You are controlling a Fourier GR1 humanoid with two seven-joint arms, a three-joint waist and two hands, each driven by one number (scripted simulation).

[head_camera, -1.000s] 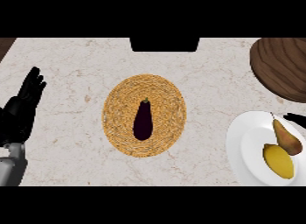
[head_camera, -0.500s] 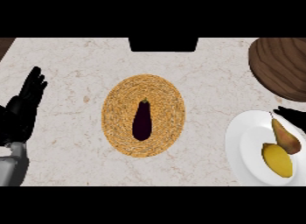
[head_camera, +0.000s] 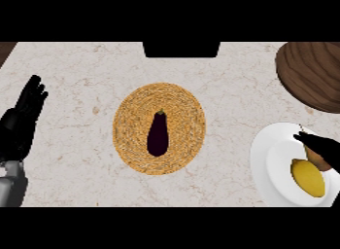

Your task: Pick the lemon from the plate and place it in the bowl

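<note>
The yellow lemon point(head_camera: 308, 178) lies on the white plate point(head_camera: 268, 160) at the lower right. A brown pear point(head_camera: 314, 154) sits just behind it, mostly hidden by my right hand point(head_camera: 333, 151). That hand comes in from the right edge with its fingers stretched over the plate, above the pear and just behind the lemon, holding nothing. The dark wooden bowl point(head_camera: 319, 74) stands at the upper right, beyond the plate. My left hand point(head_camera: 16, 127) rests open at the left edge, fingers up.
A round woven mat point(head_camera: 159, 128) lies in the middle of the counter with a dark purple eggplant point(head_camera: 157, 134) on it. A black block point(head_camera: 181, 49) sits at the counter's far edge.
My right hand has moved left from the right edge over the plate and now covers most of the pear. The left hand has barely shifted.
</note>
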